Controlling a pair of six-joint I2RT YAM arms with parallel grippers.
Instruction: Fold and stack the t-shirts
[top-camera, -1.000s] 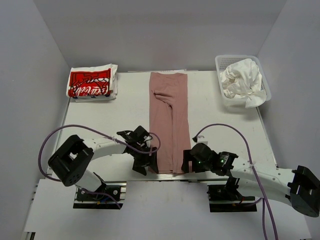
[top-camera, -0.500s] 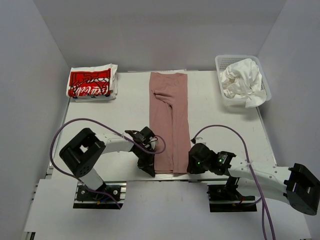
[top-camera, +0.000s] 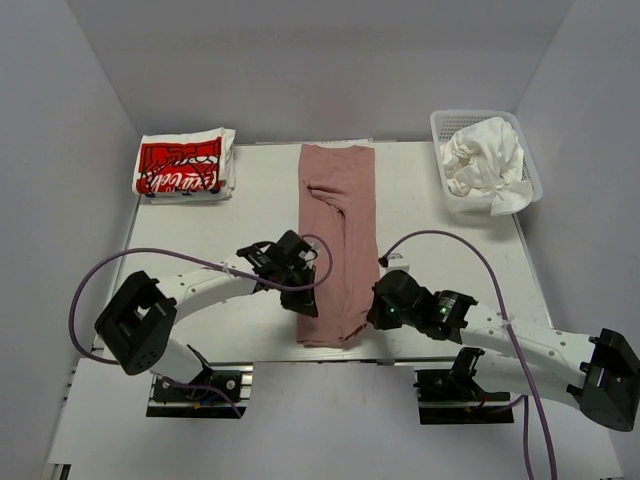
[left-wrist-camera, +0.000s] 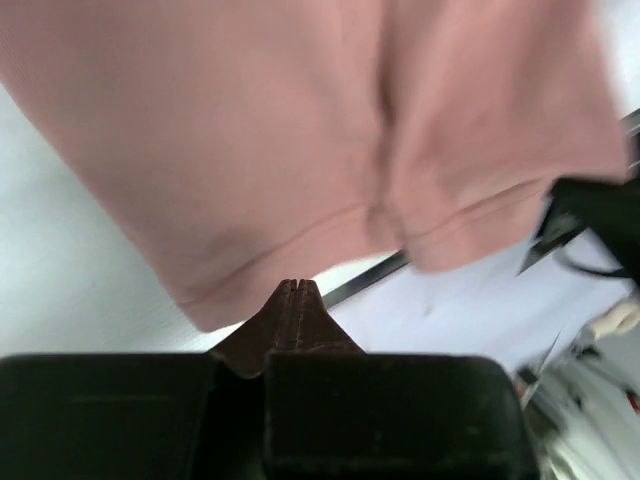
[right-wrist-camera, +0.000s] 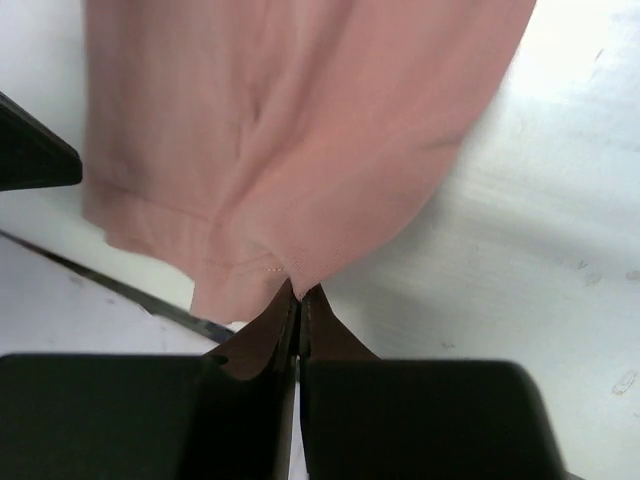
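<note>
Dusty-pink cotton: the dusty-pink t-shirt (top-camera: 338, 225) lies as a long narrow strip down the middle of the desk (top-camera: 220, 240), collar end far, hem end nearest the arm bases. The left end effector (top-camera: 306, 303) sits at the strip's near left corner and the right end effector (top-camera: 378, 308) at its near right corner. Both wrist views show fingertips pressed together, but only the right pair has the hem caught between them, so only the right is pinching the pink fabric. The left fingertips are empty, just above the cloth.

Judgement: paired corner grips would keep the hem level, which suits carrying the near end toward the collar for a crosswise fold.

The near hem sits close to the desk's front edge, with a metal rail just beyond. Open surface lies on both sides of the strip. The folded red-logo t-shirt (top-camera: 182, 167) rests at the far left corner, well apart. The mesh basket (top-camera: 440, 128), holding crumpled white t-shirts (top-camera: 485, 160), stands far right, also well apart.

Risk: uneven travel between the two arms would skew the fold.
</note>
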